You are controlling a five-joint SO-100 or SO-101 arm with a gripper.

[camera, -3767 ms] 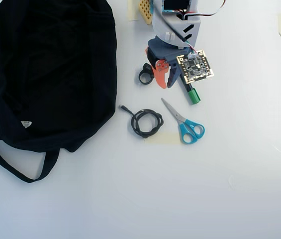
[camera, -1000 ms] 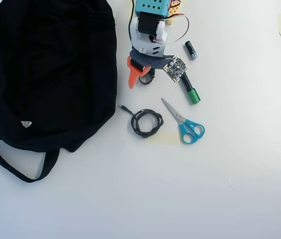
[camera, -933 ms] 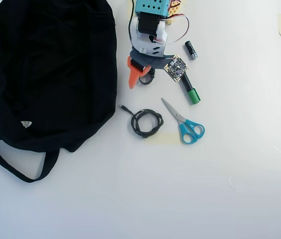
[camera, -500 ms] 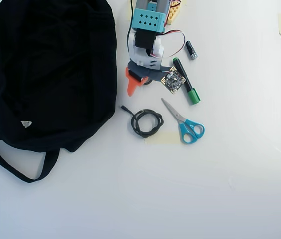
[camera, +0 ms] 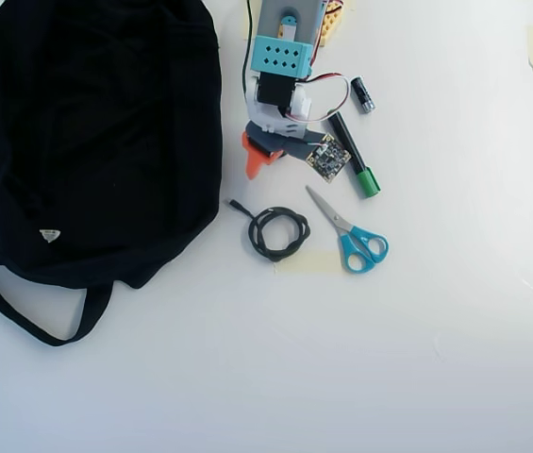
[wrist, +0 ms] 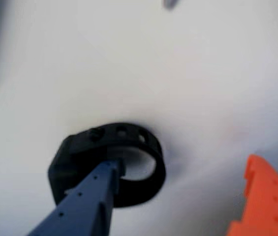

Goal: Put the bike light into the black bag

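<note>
**Arm bent low over the strap ring**

In the wrist view the gripper point(wrist: 178, 196) stands open, blue finger point(wrist: 87, 201) threaded through the small black bike light's loop strap point(wrist: 111, 167) on the white table point(wrist: 129, 59), orange finger point(wrist: 262, 196) apart. Overhead, the large soft black fabric bag point(camera: 87, 142) lies left.

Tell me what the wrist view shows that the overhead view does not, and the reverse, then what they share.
Only the wrist view shows the bike light, a small black block with a holed loop strap, with the blue finger reaching into its ring and the orange finger apart at the right.

Only the overhead view shows the large soft black fabric bag, whole coiled black cable, whole blue-handled scissors, green-capped marker and short black cylindrical battery; the arm hides the light there.

Both show the white table and the open gripper.
</note>
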